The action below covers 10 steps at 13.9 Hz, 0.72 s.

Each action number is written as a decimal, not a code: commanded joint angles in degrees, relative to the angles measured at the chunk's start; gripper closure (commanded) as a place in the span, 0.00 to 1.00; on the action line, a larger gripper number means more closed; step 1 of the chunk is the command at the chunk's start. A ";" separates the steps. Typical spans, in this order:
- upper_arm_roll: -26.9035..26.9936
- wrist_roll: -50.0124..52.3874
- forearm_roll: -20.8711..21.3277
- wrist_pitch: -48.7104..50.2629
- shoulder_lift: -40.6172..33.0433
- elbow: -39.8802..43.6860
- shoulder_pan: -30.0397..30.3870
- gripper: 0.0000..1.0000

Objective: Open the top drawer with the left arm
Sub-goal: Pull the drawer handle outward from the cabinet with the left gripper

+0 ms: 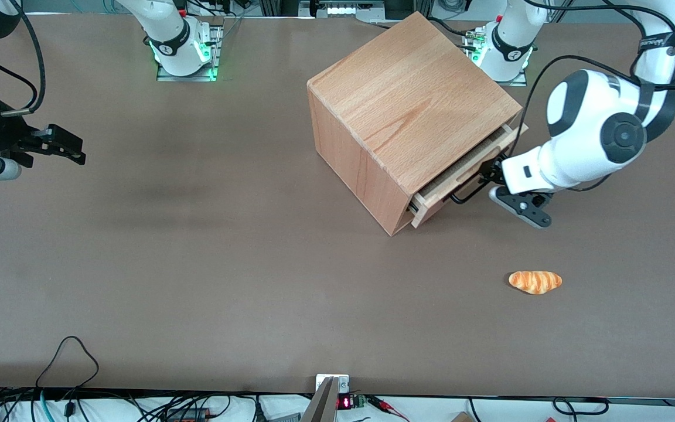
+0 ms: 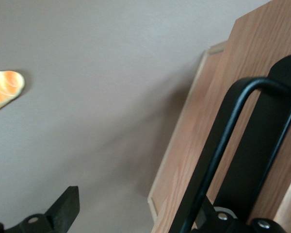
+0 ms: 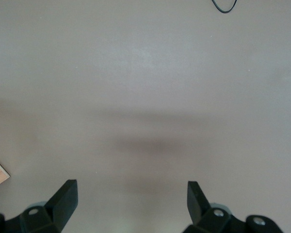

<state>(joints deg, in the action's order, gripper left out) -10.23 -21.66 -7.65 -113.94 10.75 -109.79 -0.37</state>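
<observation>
A large beech-wood cube cabinet (image 1: 408, 111) stands on the brown worktop (image 1: 197, 264), near the edge farthest from the front camera and toward the working arm's end, turned at an angle to the worktop edges. Its shallow light-wood top drawer (image 1: 466, 176) projects slightly from the cabinet face, showing a narrow strip of pale interior. The glossy white left arm (image 1: 595, 129) with dark grey joint caps reaches down in front of the drawer. Its small black two-finger gripper (image 1: 504, 190) is at the thin black wire bar handle (image 2: 218, 145), fingers spread wide: one finger (image 2: 262, 160) lies between the bar and the drawer front, hooked inside the handle; the other finger (image 2: 63, 211) hangs clear over bare worktop. An orange-striped bread roll (image 1: 535, 282) lies on the worktop, nearer the front camera than the gripper and apart from the cabinet.
</observation>
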 commanded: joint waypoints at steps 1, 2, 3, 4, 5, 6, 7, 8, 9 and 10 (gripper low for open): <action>3.36 -2.51 -0.35 -1.55 0.67 -0.08 0.99 0.00; 4.07 -2.94 -0.35 -1.73 0.67 0.01 1.08 0.00; 4.77 -3.82 -0.35 -1.73 0.67 0.10 1.25 0.00; 5.30 -4.79 -0.35 -1.90 0.67 0.10 1.51 0.00; 6.00 -5.06 -0.26 -2.77 0.76 0.18 1.60 0.00; 6.53 -5.84 -0.26 -3.83 1.28 0.27 1.69 0.00; 7.23 -6.81 -0.35 -4.62 1.46 0.36 1.69 0.00; 7.76 -6.99 -0.35 -5.06 1.55 0.45 1.69 0.00; 8.20 -7.08 -0.35 -5.59 1.73 0.45 1.69 0.00; 8.56 -7.34 -0.35 -6.20 1.82 0.54 1.69 0.00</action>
<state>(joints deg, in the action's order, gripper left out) -3.30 -25.31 -8.03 -119.28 11.21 -109.21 0.91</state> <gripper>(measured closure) 0.000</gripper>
